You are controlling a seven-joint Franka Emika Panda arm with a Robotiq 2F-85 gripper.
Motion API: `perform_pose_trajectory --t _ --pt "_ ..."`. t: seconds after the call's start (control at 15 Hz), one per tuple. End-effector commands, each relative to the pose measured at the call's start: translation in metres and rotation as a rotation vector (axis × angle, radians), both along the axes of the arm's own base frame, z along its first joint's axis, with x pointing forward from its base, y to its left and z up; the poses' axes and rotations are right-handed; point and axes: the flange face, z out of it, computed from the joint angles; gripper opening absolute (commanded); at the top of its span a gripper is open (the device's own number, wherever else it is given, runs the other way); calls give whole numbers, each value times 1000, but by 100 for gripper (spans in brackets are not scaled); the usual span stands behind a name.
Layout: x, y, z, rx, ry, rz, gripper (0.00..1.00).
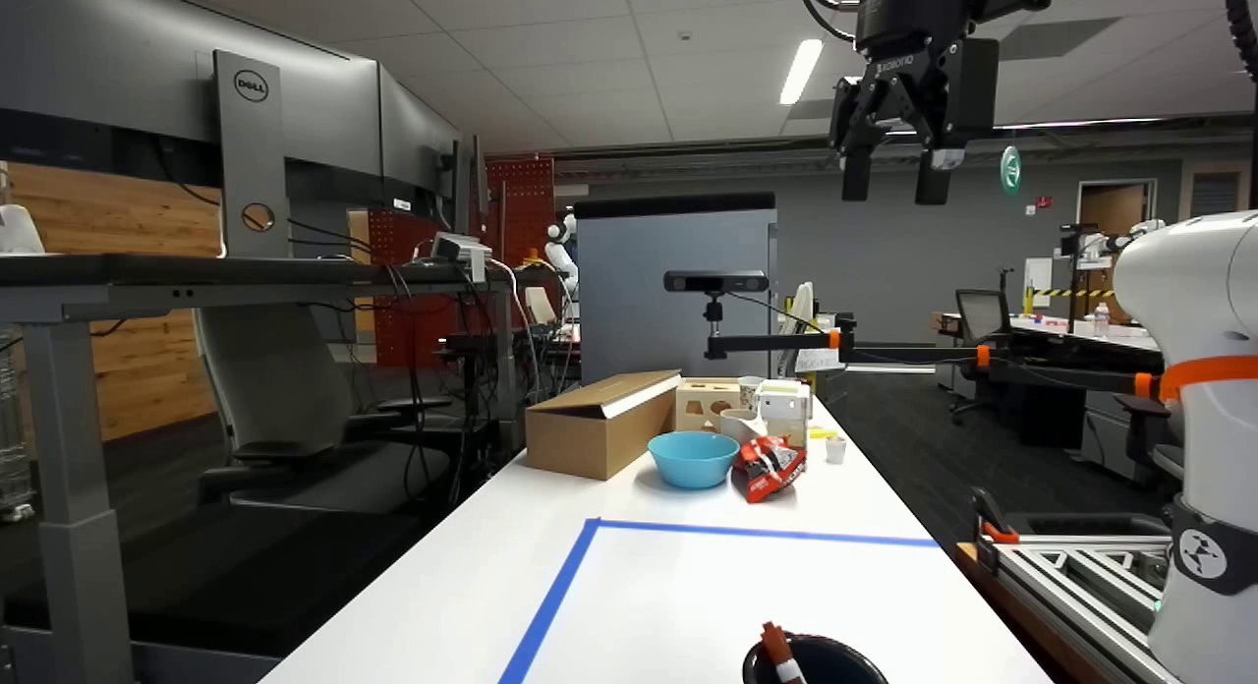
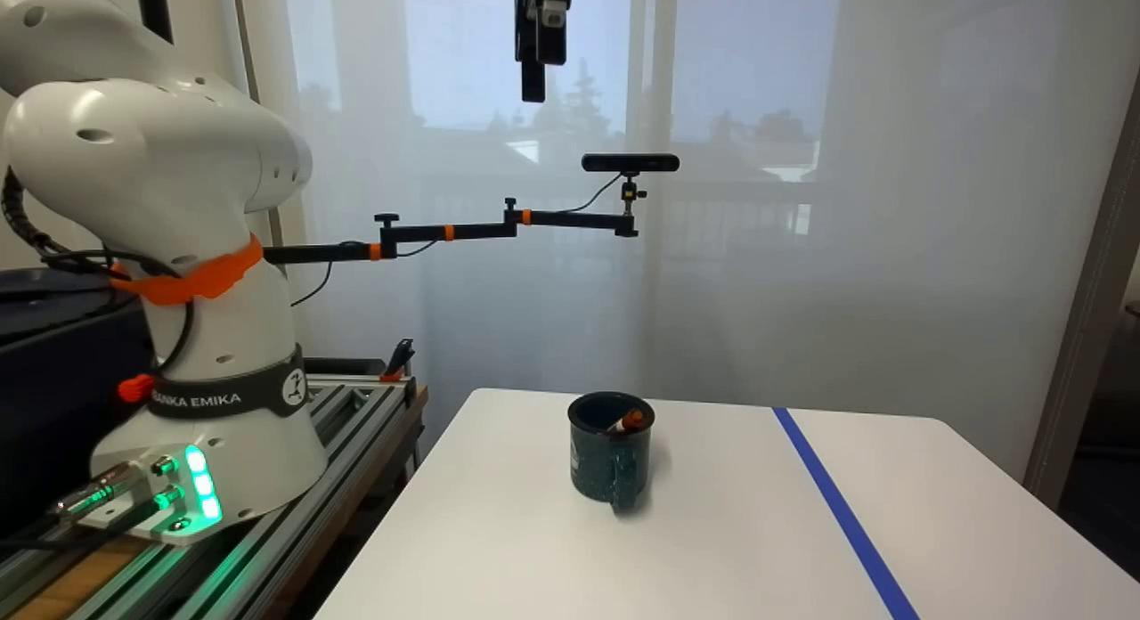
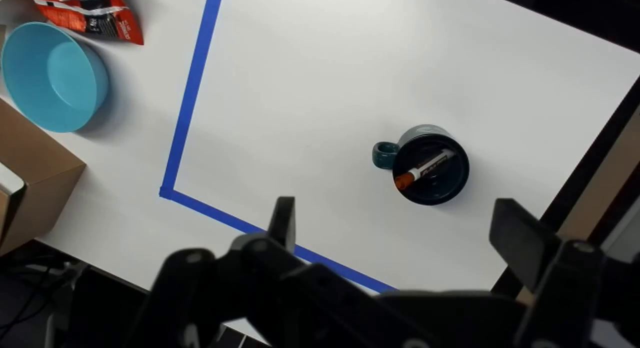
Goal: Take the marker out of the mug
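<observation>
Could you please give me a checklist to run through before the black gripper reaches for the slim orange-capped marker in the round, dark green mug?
Black gripper open: ok, jaws apart.
Dark green mug upright on the white table: ok.
Orange-capped marker inside it, capped end up: ok.
Round, light blue bowl away from the mug: ok, beyond the blue tape.
Gripper at grasping height: not ok, well above.
Gripper centred over the marker: cannot tell.

Dark green mug; white marker, dark-lettered, rust-capped;
white counter; blue tape; light blue bowl; brown box at one edge.
</observation>
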Motion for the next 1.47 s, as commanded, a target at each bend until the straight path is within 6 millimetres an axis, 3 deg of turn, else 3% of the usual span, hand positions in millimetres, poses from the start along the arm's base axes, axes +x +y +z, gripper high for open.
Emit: perform_pose_trajectory --t 0.0,0.4,0.6,0.8,1.07,1.4 --pt "0 0 1 0 1 0 100" --pt "0 0 1 0 1 0 100" --pt "12 -2 -11 -9 22 56 100" --pt "34 8 -33 -42 51 185 100" --pt "63 34 -78 -51 82 348 100" --pt "77 59 -126 -36 131 444 100"
